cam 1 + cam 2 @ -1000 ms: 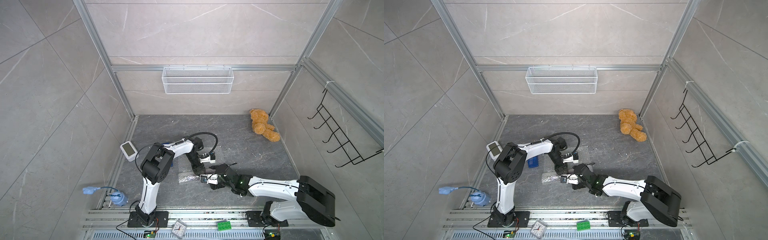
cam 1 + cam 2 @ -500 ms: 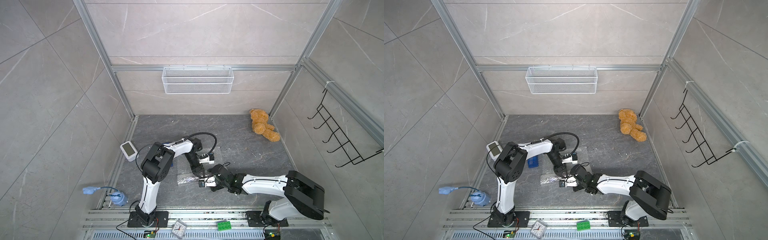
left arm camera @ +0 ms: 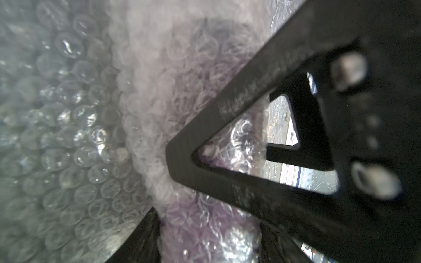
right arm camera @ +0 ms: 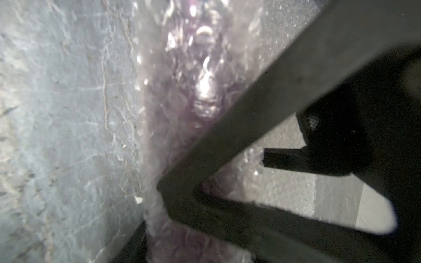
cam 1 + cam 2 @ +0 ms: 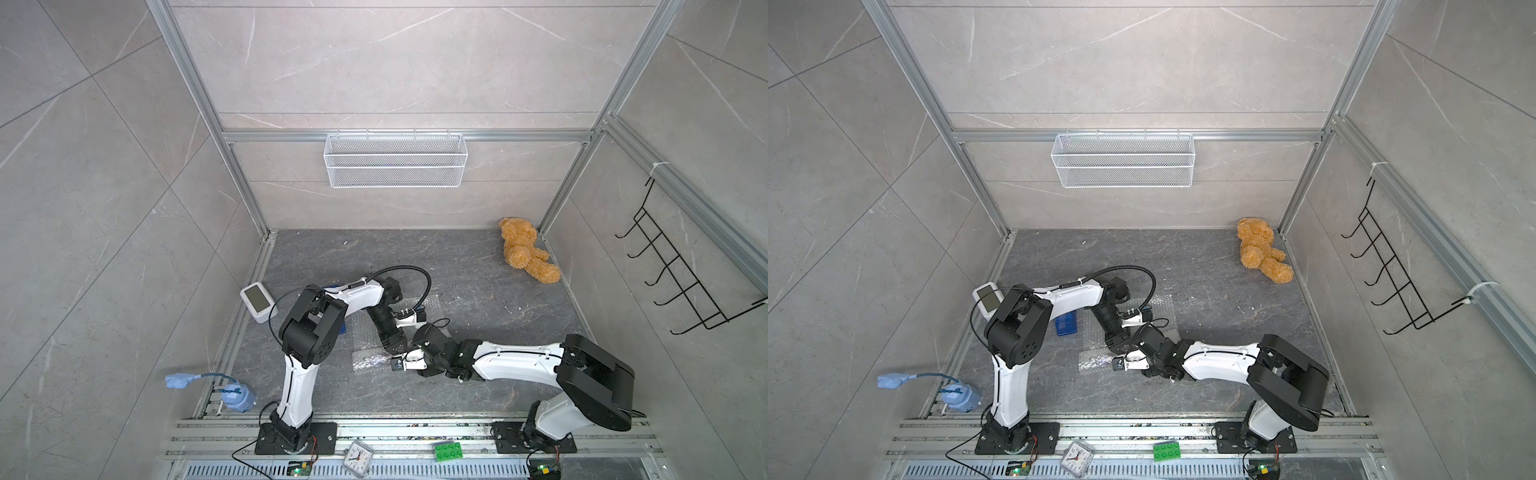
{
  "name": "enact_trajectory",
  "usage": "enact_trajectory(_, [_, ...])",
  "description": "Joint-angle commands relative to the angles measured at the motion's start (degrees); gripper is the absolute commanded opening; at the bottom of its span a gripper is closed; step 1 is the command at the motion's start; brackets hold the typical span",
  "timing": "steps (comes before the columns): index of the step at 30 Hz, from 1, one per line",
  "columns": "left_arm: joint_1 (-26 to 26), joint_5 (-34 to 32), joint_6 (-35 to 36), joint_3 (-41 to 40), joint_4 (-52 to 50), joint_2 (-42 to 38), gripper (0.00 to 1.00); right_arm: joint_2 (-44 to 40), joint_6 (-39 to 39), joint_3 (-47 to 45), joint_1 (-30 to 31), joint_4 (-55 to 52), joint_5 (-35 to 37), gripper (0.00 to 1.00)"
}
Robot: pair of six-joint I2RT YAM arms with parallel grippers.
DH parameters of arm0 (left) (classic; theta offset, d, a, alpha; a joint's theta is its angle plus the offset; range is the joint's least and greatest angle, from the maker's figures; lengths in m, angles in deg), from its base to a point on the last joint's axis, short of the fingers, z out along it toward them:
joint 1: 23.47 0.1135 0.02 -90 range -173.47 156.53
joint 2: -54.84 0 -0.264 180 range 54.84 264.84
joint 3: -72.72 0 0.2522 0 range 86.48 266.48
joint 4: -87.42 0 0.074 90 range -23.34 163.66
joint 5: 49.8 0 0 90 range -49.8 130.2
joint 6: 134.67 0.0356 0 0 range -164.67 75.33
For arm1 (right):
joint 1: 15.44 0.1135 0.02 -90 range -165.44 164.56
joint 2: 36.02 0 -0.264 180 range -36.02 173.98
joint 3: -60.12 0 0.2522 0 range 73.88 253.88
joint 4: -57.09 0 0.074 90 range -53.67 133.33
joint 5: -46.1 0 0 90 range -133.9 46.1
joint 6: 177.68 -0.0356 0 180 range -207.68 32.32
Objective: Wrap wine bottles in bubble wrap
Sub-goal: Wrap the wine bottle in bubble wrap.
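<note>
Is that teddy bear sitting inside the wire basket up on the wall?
No, the teddy bear lies on the floor in the far corner, well below the wire basket.

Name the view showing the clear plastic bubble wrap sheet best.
Left wrist: the clear plastic bubble wrap sheet fills it, single bubbles distinct. Right wrist shows it blurred; both top views, small and partly hidden.

**The left gripper clamps the bubble wrap**

The wrap fills most of the view and is rolled up in the middle. Purple of the wine bottle shows through the roll. The black jaws lie one on each side of it.
</note>
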Motion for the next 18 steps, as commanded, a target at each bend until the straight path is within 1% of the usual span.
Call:
enact_trajectory(1, [0.85, -6.33, -0.34, -2.78, -3.07, -3.12, 0.47, 1.43, -3.52, 1.2, -0.15, -9.3, -0.87, 0.42])
enact_trajectory(5, [2.42, -5.81, -0.32, -4.4, -1.43, -7.13, 0.59, 2.67, -6.16, 3.72, -0.86, -15.52, -4.59, 0.41])
enact_trajectory(6, [3.07, -5.51, -0.39, -4.78, -1.04, -8.2, 0.64, 3.1, -6.8, 4.61, -1.38, -17.27, -6.21, 0.41])
enact_trajectory(8, [4.66, -4.73, -0.61, -5.24, -0.45, -10.51, 0.83, 4.13, -8.23, 6.44, -2.65, -20.53, -9.75, 0.4])
enact_trajectory(12, [7.19, -5.83, -0.92, -7.29, 1.66, -15.54, 0.84, 7.31, -9.6, 11.62, -6.52, -28.13, -18.64, 0.41])
enact_trajectory(14, [8.1, -7.8, -1.66, -9.14, 4.22, -18.43, 0.83, 9.17, -9.62, 14.18, -7.95, -31.36, -21.28, 0.41])
enact_trajectory(17, [9.13, -13.35, -3.22, -13.27, 9.63, -24.44, 0.81, 12.32, -9.33, 18.98, -10.27, -36.61, -25.27, 0.41])
enact_trajectory(18, [9.18, -16.5, -4.1, -15.07, 12.01, -26.91, 0.8, 13.23, -9.24, 20.43, -11.1, -38.29, -26.73, 0.41])
